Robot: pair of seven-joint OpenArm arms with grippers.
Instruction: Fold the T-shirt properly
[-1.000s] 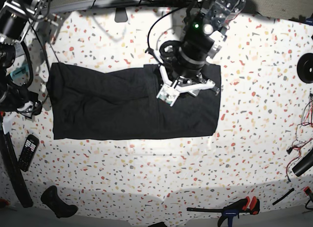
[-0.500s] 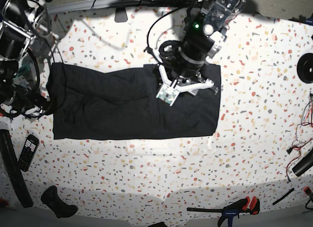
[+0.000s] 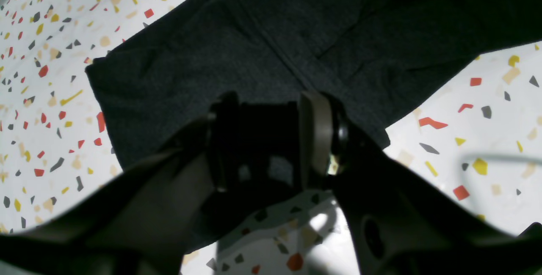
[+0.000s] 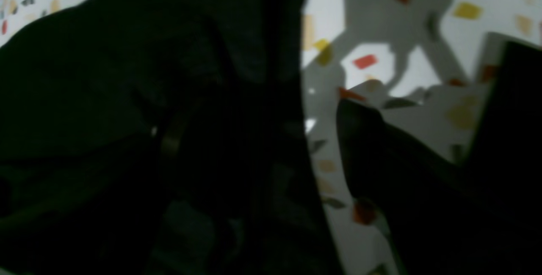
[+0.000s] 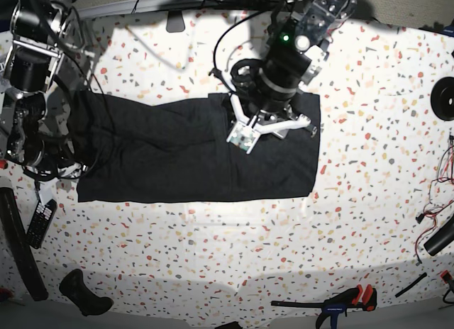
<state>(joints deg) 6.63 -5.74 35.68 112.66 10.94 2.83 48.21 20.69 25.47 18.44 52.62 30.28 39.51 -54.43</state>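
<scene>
Left wrist view: the left gripper (image 3: pixel 271 139) hangs well above the T-shirt (image 3: pixel 254 46), its fingers parted, a pale pad (image 3: pixel 319 133) facing a dark one, nothing visibly pinched between them. The dark fabric lies flat on the speckled table (image 3: pixel 42 55).

Right wrist view: dim and blurred; the right gripper (image 4: pixel 322 148) sits at the shirt's edge (image 4: pixel 127 76), and it is parted.

Base view: the T-shirt (image 5: pixel 177 162) lies as a long band across the table (image 5: pixel 234 251), with the left gripper (image 5: pixel 266 127) above its right end and the right gripper (image 5: pixel 53 162) at its left edge. A clean fold probably calls for firm, level corner grips and both ends carried together. No readable brand or writing shows.
</scene>
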